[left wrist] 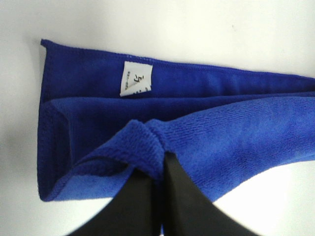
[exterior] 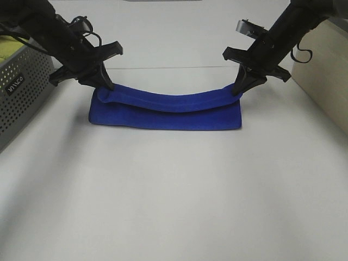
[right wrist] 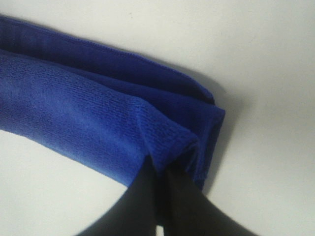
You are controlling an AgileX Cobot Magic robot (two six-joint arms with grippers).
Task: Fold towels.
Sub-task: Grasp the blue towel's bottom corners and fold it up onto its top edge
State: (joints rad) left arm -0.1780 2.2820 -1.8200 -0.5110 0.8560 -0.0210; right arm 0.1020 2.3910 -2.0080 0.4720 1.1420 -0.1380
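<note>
The royal-blue towel (exterior: pixel 166 110) lies folded lengthwise on the white table, its upper layer lifted at both ends and sagging in the middle. My left gripper (exterior: pixel 105 87) is shut on the towel's left corner; the left wrist view shows its fingers (left wrist: pixel 147 196) pinching the fuzzy fold (left wrist: pixel 147 142), with the white tag (left wrist: pixel 135 78) on the layer below. My right gripper (exterior: pixel 237 89) is shut on the towel's right corner; the right wrist view shows its fingers (right wrist: pixel 157 196) pinching the blue edge (right wrist: pixel 167 142).
A grey perforated metal basket (exterior: pixel 22 92) holding a yellow-green cloth (exterior: pixel 11 48) stands at the left edge. A beige box (exterior: pixel 326 65) stands at the right edge. The white table (exterior: pixel 174 206) stretches in front of the towel.
</note>
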